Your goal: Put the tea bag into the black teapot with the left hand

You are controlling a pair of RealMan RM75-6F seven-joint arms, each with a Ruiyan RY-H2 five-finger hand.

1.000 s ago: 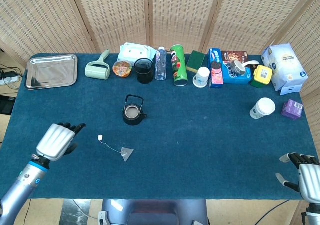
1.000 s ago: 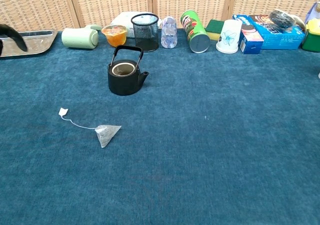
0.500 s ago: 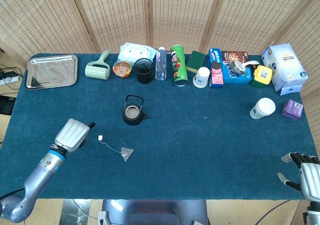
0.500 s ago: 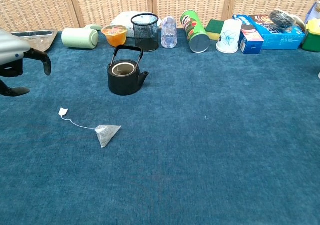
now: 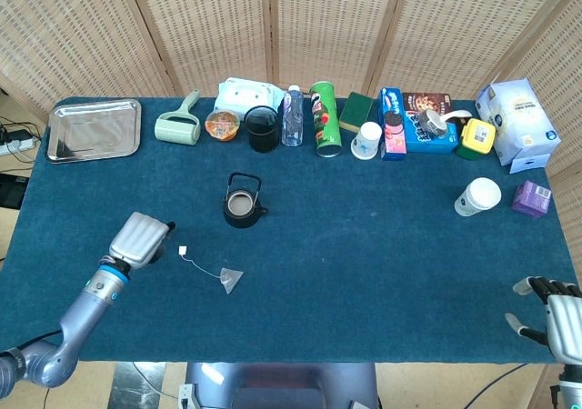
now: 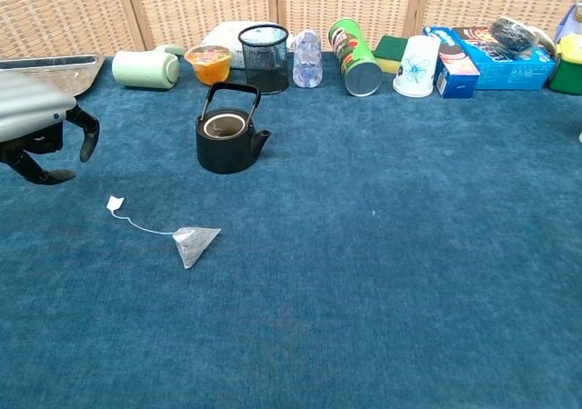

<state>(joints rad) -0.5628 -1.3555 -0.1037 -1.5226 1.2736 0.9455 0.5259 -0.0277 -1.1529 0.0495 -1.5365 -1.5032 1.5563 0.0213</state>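
Nearest, the right hand (image 5: 556, 316) sits at the bench's (image 5: 382, 273) front right corner, fingers apart, holding nothing. The left hand (image 5: 139, 239) hovers empty, fingers spread, just left of the tea bag (image 5: 229, 280) tag. Open cloth separates bag from teapot (image 5: 243, 205) beyond.

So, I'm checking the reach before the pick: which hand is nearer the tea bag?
Left. The left hand hovers just beside the tea bag's paper tag, empty. The right hand sits at the table's near-right corner.
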